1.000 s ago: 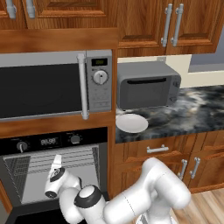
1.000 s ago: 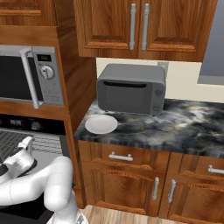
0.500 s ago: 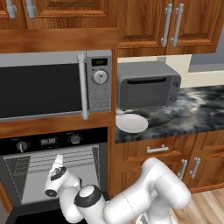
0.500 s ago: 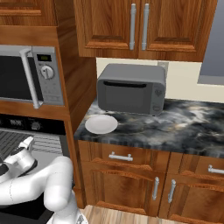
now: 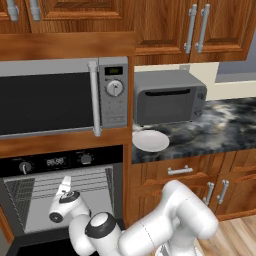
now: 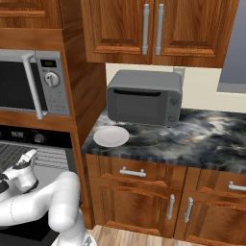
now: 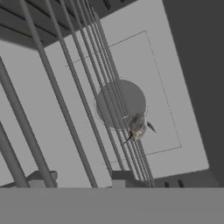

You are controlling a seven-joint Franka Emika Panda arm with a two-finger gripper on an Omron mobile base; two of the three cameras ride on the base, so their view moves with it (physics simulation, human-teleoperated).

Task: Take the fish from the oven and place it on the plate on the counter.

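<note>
You see the claw (image 7: 81, 178) open inside the oven (image 5: 65, 200), the fish (image 7: 137, 127) on the rack (image 7: 87, 100) ahead

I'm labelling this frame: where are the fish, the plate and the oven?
fish (image 7: 137, 127): hand view, middle of its body, on the wire rack.
plate (image 5: 150, 140): left base view, centre of the dish.
oven (image 5: 55, 162): left base view, control panel display.

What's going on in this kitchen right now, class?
The robot's gripper is reaching into the open oven. In the hand view, the small fish lies on a wire rack ahead of the fingertips, not yet grasped. The white plate waits on the counter, nothing on it.
</note>
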